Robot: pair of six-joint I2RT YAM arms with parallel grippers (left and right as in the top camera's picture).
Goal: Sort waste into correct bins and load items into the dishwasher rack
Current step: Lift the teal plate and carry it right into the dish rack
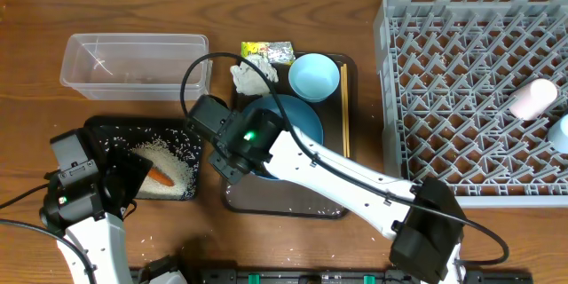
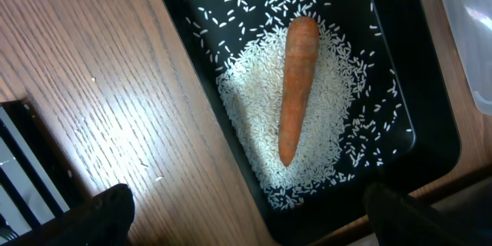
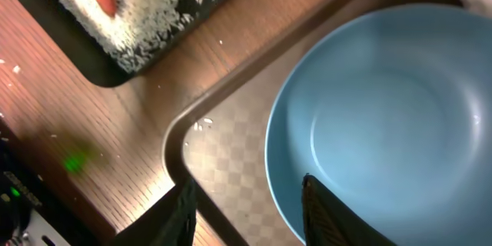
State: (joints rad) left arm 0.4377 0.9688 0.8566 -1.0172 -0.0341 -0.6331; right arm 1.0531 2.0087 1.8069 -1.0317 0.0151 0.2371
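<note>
Big dark blue bowl (image 3: pixel 384 123) mid-counter on brown tray (image 3: pixel 223 161), toward front edge; R gripper (image 3: pixel 250 211) partly open, still opening, above its front-left rim, fingers not yet down around it, nothing pinched; L gripper (image 2: pixel 254 223) likewise apart & empty over black tray (image 2: pixel 430 134) near front-left corner, carrot (image 2: pixel 296 84) on rice (image 2: pixel 254 108) there. Bowl prob. rigid, slick, breakable, heavyish for a rim pinch; grip rim wall firmly, expect tilt. Room: tray lip close on left, small bowl (image 1: pixel 314 77) & chopsticks (image 1: pixel 344 106) toward back/right; lift clear before rack (image 1: pixel 461 98) at right edge.
</note>
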